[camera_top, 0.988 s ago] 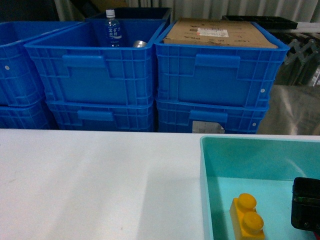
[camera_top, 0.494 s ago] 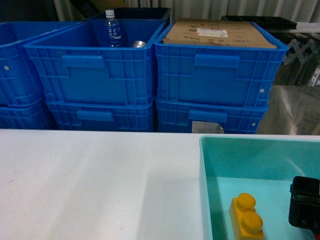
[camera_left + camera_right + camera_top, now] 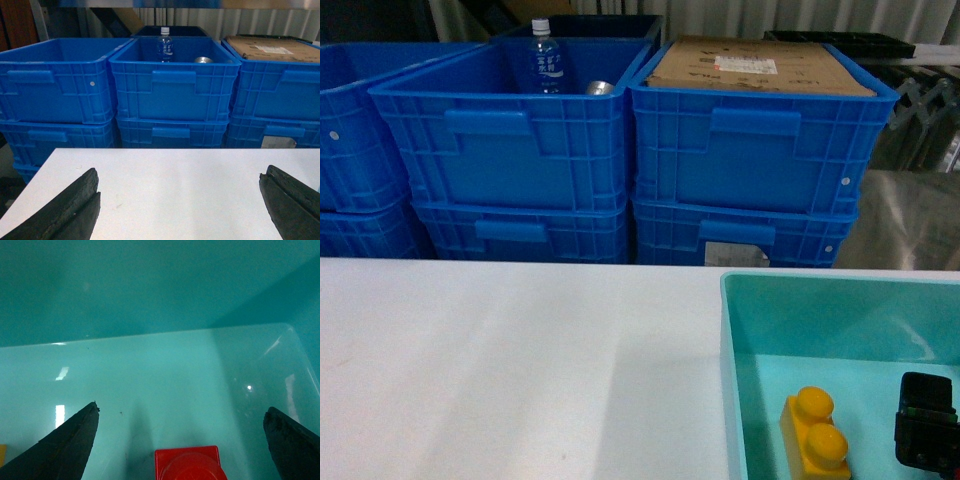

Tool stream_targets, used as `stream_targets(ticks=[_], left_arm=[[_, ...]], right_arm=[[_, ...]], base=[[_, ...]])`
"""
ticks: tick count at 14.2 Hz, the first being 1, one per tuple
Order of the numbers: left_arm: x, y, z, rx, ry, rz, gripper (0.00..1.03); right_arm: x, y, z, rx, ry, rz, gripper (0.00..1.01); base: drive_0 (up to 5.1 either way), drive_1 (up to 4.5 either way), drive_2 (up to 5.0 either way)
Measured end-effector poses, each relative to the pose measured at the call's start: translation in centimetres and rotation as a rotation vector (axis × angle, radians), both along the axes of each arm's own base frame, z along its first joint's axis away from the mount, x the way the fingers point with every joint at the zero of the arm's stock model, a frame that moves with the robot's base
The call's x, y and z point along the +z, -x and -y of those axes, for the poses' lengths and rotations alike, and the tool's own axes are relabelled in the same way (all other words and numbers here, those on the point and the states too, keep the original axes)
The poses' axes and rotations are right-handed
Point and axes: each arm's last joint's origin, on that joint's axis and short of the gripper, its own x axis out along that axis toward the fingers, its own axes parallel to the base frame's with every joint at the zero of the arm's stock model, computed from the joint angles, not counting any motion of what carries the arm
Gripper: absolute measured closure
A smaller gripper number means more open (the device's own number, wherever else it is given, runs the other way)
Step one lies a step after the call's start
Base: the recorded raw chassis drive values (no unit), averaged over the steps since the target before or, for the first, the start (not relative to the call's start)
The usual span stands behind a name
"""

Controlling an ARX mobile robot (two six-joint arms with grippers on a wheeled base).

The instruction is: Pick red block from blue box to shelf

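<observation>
Lowered further into the blue box (image 3: 840, 300) since a second ago: the right gripper (image 3: 182, 440), now sitting deeper at the head view's lower right. Its jaws are spread wide and nothing is gripped. The red block (image 3: 189, 464) is found on the box floor, between the fingertips. Descent toward a grasp is judged underway. The left gripper (image 3: 182, 200) is likewise parted, idle over the white table (image 3: 175, 180).

White table (image 3: 500, 370) carries blue box (image 3: 732, 380) (right side).

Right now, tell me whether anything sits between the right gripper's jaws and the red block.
Nothing visible does. The right gripper is open inside the blue box, and the red block lies on the bare floor between its jaws.
</observation>
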Motion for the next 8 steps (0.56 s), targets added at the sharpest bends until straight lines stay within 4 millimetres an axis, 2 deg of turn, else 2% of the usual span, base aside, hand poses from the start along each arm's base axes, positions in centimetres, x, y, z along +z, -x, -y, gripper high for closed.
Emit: stream_targets(ticks=[8], left_arm=[[0.0,0.0,0.0,0.000,0.000,0.000,0.05]], right_arm=[[-1.7,-1.4,-1.1,0.004,-0.009,-0.018,0.03]], base=[[0.0,0.00,0.0]])
